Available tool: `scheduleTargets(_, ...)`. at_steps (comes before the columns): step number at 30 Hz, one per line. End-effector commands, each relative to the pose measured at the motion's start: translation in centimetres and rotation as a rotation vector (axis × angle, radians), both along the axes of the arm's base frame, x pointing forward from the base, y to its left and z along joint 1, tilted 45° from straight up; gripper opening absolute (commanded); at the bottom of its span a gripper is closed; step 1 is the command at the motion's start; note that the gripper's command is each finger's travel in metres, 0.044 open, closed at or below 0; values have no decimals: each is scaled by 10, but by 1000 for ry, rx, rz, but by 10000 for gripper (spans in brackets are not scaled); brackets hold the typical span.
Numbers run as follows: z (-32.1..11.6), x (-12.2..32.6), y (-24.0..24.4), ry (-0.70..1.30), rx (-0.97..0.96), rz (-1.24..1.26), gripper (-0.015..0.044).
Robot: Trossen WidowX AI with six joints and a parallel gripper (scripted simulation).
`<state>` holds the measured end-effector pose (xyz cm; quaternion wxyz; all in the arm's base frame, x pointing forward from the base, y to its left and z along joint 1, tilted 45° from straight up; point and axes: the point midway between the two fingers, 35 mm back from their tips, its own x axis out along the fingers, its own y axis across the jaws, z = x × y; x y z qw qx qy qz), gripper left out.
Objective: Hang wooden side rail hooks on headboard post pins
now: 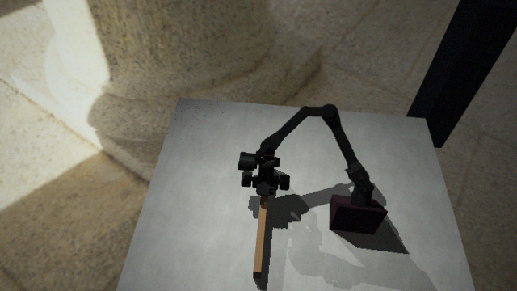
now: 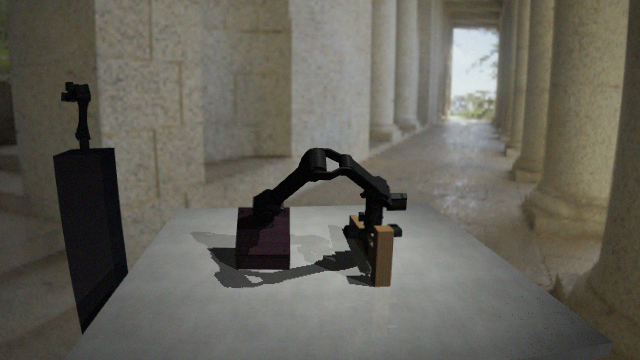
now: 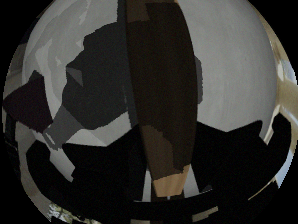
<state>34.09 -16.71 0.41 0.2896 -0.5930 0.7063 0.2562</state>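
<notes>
The wooden rail [image 1: 260,238] [image 2: 355,220] [image 3: 162,75] lies lengthwise under the wrist, its far end low over the table; whether it touches the table cannot be told. My gripper [image 1: 265,196] [image 2: 372,232] [image 3: 162,120] is shut on the rail near its post end, with a dark finger on each side in the wrist view. The wooden headboard post [image 2: 383,257] stands upright on the table, close to the gripper and the rail's near end. In the top view the arm largely hides it. Small bright metal bits show beside the post; whether the hooks sit on the pins is hidden.
The arm's dark maroon base block [image 1: 357,218] [image 2: 262,245] [image 3: 30,105] stands on the grey table [image 1: 194,226] [image 2: 200,320], to one side of the rail. A tall dark pillar [image 1: 464,73] [image 2: 90,225] stands beyond the table edge, with another small arm on top in the exterior view.
</notes>
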Motion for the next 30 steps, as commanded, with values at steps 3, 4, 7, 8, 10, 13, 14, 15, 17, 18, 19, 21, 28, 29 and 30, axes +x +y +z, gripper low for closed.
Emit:
scheduleTargets(3,3,2,1,-6,-1,7,0)
scheduleTargets(4,3,2,1,-6,-1,7,0)
scheduleTargets(7,3,1,1,-6,-1,7,0)
scheduleTargets(8,3,1,0,-6,-1,7,0)
scheduleTargets(10,3,1,0,-6,-1,7,0)
scheduleTargets(13,4,1,0,-6,-1,7,0)
scheduleTargets(14,4,1,0,-6,-1,7,0)
scheduleTargets(15,4,1,-1,-6,-1,7,0)
scheduleTargets(17,4,1,-1,-6,-1,7,0)
scheduleTargets(18,4,1,-1,-6,-1,7,0)
scheduleTargets(19,4,1,-1,-6,-1,7,0)
scheduleTargets(21,4,1,-1,-6,-1,7,0)
scheduleTargets(28,5,1,-2,-6,-1,7,0)
scheduleTargets(29,5,1,-2,-6,-1,7,0)
scheduleTargets(30,5,1,-2,-6,-1,7,0)
